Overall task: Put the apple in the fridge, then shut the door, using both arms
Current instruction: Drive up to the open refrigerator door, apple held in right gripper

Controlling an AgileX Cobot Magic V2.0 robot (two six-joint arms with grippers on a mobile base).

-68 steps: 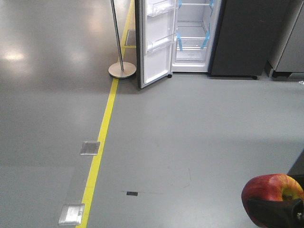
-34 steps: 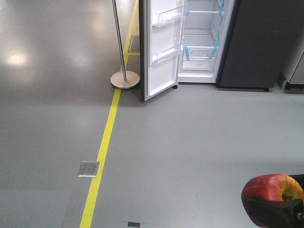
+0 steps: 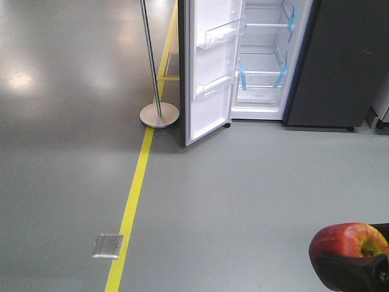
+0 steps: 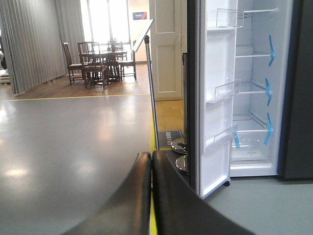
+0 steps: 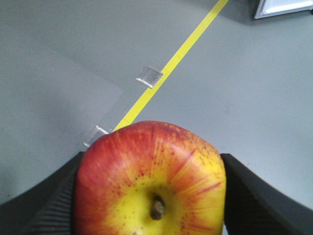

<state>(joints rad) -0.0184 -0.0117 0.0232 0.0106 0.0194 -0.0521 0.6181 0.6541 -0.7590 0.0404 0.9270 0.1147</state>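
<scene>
Now the fridge (image 3: 262, 61) and open door (image 3: 209, 115) stand nearer; between my right fingers (image 5: 257, 200) the apple (image 5: 151, 181) sits clamped, sides hidden; left fingers (image 4: 139, 196) pressed together.

We are looking across a glossy grey floor (image 3: 255, 182) that is catching pale glare at left. A yellow line (image 3: 130, 207) is running past a metal floor plate (image 3: 107, 246) toward a silver pole (image 3: 151, 55) on a round base. Farther back, daylight is pouring through windows (image 4: 105, 19) behind a wooden table and chairs (image 4: 98, 61).
</scene>
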